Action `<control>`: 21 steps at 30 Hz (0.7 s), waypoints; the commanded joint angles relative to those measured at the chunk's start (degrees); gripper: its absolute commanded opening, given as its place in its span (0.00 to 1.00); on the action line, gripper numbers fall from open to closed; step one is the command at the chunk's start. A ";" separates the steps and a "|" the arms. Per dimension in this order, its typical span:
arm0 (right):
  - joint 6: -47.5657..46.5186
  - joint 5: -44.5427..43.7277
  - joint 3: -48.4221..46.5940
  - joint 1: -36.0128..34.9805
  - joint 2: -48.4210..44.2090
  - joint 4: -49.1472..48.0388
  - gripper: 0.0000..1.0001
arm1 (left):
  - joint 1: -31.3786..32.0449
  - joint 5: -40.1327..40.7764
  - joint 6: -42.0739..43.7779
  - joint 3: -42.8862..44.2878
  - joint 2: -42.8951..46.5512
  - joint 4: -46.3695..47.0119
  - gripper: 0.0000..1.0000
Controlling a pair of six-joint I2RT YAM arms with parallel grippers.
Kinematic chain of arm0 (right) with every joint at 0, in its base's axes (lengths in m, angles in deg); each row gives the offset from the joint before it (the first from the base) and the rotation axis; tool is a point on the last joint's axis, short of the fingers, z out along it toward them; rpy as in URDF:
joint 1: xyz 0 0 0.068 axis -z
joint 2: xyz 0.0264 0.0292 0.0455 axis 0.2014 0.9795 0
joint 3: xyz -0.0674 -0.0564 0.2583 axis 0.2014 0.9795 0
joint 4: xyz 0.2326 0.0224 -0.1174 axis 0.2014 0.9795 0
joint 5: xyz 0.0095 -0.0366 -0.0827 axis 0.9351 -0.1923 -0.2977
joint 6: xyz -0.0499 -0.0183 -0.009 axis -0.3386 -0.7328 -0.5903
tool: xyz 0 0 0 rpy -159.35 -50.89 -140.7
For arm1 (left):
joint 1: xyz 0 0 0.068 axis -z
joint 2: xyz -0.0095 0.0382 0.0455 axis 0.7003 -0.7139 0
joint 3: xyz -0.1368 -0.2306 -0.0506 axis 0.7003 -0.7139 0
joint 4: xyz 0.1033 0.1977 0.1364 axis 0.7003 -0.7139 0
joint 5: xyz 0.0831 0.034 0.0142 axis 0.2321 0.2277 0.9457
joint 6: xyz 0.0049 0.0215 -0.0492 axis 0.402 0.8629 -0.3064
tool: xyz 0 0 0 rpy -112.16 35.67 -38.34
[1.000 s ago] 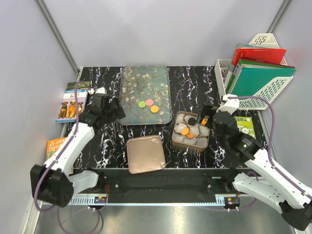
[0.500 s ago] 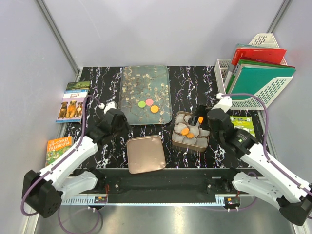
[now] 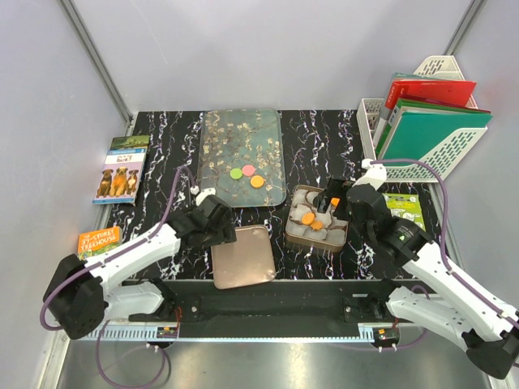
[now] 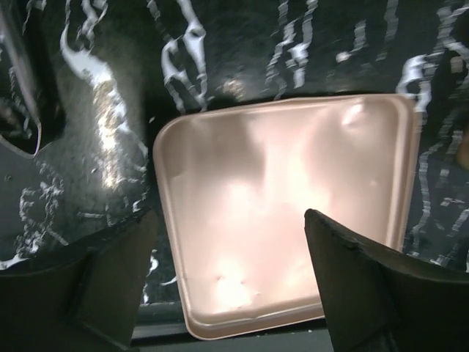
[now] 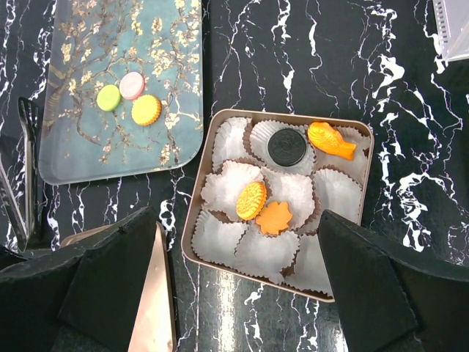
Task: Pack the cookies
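Observation:
Three round cookies lie on the floral tray (image 3: 235, 138): green (image 3: 236, 173), pink (image 3: 248, 169) and orange (image 3: 257, 181); they also show in the right wrist view (image 5: 108, 97). The square tin (image 3: 290, 231) holds white wrappers with a dark brown cookie (image 5: 286, 147), an orange fish (image 5: 331, 140), an orange round (image 5: 251, 200) and an orange leaf (image 5: 274, 218). My right gripper (image 5: 238, 282) is open and empty above the tin's far side. My left gripper (image 4: 229, 282) is open and empty just above the rose-gold tin lid (image 4: 286, 213).
A white rack with red and green folders (image 3: 430, 113) stands at the back right. Books (image 3: 120, 168) lie at the left edge, a smaller one (image 3: 99, 241) nearer. A green card (image 3: 408, 209) lies right of the tin.
My left arm has swung from beside the tray toward the near middle, ending over the rose-gold lid. My right gripper has shifted slightly over the tin.

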 commanded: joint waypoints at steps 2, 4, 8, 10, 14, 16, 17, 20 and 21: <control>0.06 1.40 0.87 0.05 -1.12 -0.72 1.00 | 0.43 3.79 -5.00 -0.74 2.42 -4.92 0.83; -0.21 1.13 1.48 0.05 -1.65 -0.72 1.00 | 0.43 4.59 -7.02 -2.58 5.85 -6.24 0.83; -0.21 0.69 2.54 0.05 -1.74 -1.69 1.00 | 0.52 3.36 -8.25 -5.49 8.67 -6.16 0.77; 0.05 1.13 2.89 0.05 -1.39 -2.39 1.00 | 0.52 3.01 -7.82 -6.19 7.45 -5.46 0.76; 0.32 1.75 2.80 0.05 -0.33 -2.83 1.00 | 0.52 0.99 -6.67 -7.06 4.55 -3.53 0.72; 0.15 1.75 2.89 0.05 -0.51 -2.83 1.00 | 0.52 0.55 -7.11 -8.03 4.02 -1.86 0.68; 0.06 1.66 3.07 0.05 -0.86 -2.83 1.00 | 0.52 0.46 -7.55 -9.08 4.10 -1.24 0.68; -0.12 1.40 3.42 0.05 -1.56 -2.83 1.00 | 0.52 -0.33 -8.78 -11.11 4.63 1.66 0.58; -0.21 1.22 3.51 0.14 -1.56 -2.83 1.00 | 0.52 -0.77 -9.31 -12.25 4.72 2.36 0.55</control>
